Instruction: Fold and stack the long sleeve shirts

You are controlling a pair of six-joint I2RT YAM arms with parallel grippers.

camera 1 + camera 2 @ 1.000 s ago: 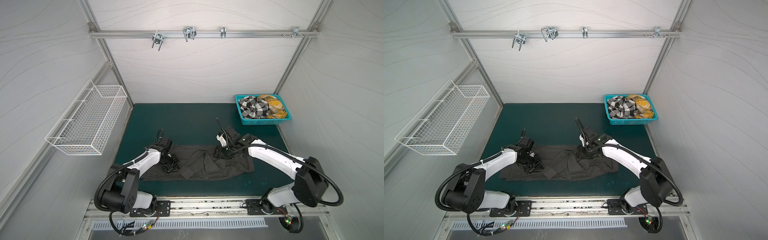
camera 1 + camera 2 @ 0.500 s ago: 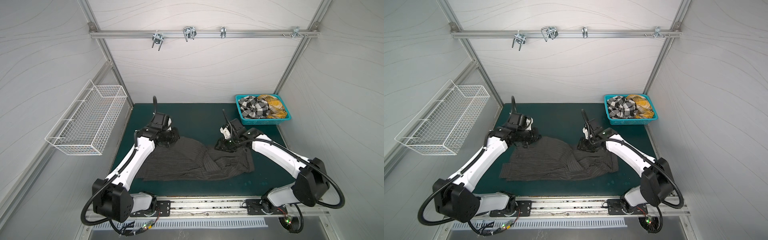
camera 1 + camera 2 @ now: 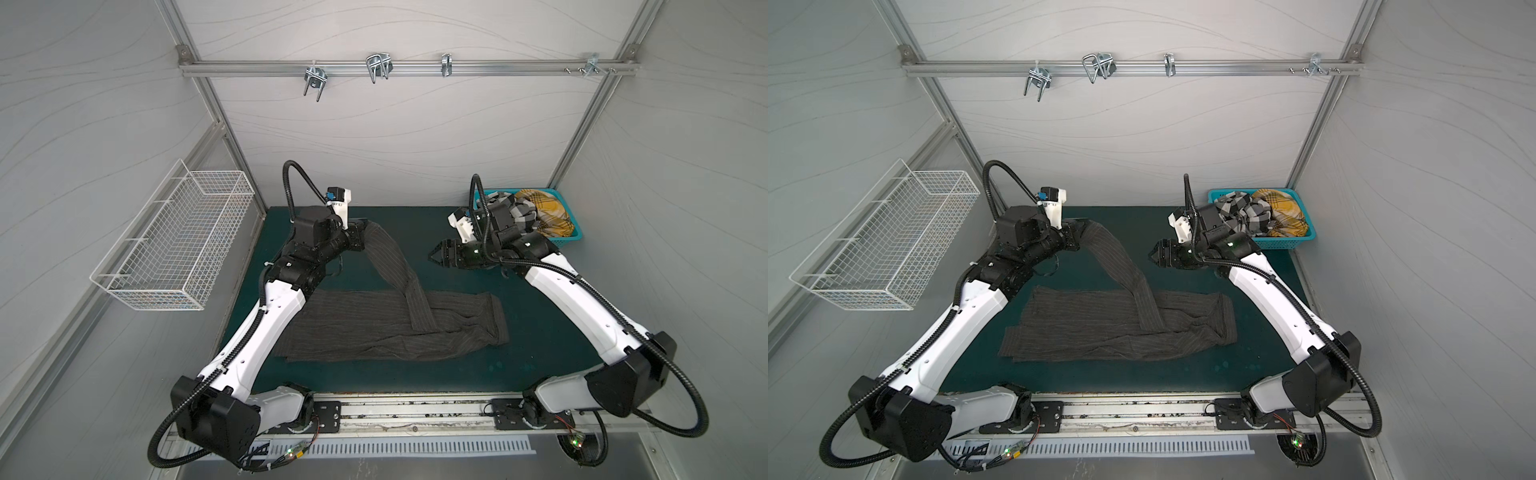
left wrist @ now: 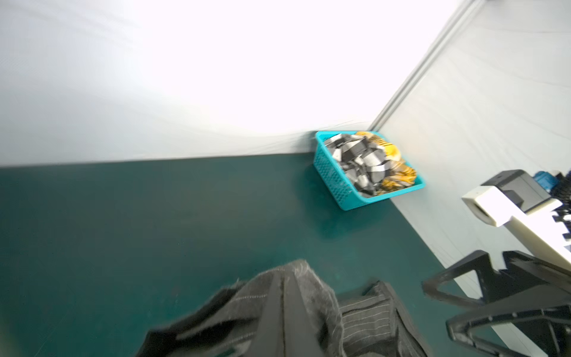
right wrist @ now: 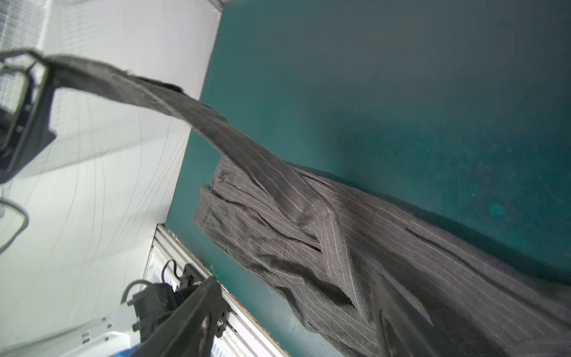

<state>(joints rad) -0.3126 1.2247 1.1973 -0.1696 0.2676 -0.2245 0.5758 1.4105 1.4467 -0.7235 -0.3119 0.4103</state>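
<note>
Lifting clear of the cloth, the right hand [image 3: 437, 257] has let go and now hangs over bare worktop [image 3: 540, 299] near the teal basket [image 3: 566, 240], jaws apart and empty. The left hand [image 3: 361, 237] has swung up toward the far left corner, clamped on the end of a sleeve [image 3: 390, 270]. It draws the sleeve taut from the grey pinstriped shirt [image 3: 357, 332], which lies flat mid-worktop. Freeing the sleeve probably prepares its fold. The checked shirt [image 3: 1241, 212] and yellow plaid shirt [image 3: 1283, 210] wait in the basket.
</note>
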